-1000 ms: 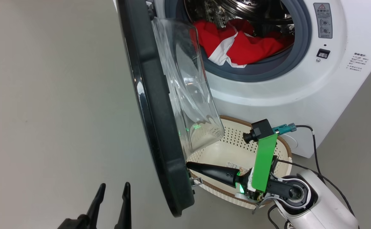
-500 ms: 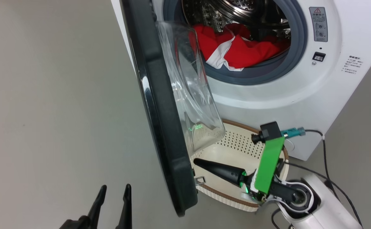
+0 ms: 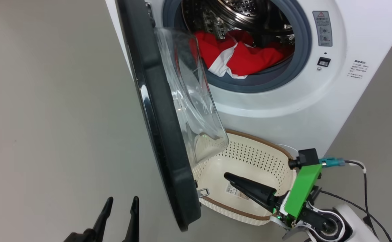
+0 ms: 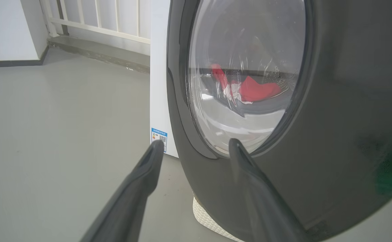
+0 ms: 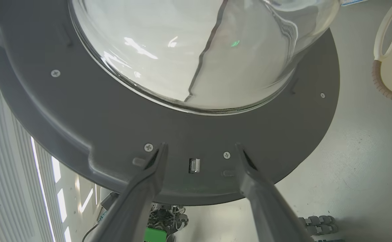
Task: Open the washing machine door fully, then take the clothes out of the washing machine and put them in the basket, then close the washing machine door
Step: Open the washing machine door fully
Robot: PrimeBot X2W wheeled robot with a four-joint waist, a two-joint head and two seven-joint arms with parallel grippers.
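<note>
At the free edge of the washing machine door [image 3: 162, 134], the right gripper [image 5: 199, 149] has just let go. Half a second ago its fingers were pressed together close by the rim. Now they stand spread, with the small metal latch [image 5: 194, 165] between them and touching neither. In the head view, which has itself shifted a little, the gripper sits drawn back over the basket [image 3: 256, 158].

I judge the pulling step done or nearly so. The door stands swung out, edge-on to the head camera, though whether that counts as fully open is hard to tell. The left gripper [image 3: 121, 201] is spread too, holds nothing, and hangs low on the door's outer side.

The clothes [image 3: 243, 57] lie at the drum mouth of the washing machine [image 3: 283, 107], untouched, so the unloading lies ahead. The basket sits empty on the floor [image 3: 47, 117] below the door's glass bowl [image 3: 189, 101], close to the machine's front.

The floor is smooth pale grey. Beyond the machine, the left wrist view shows a white wall [image 4: 4, 30] and a white railing [image 4: 98, 20].
</note>
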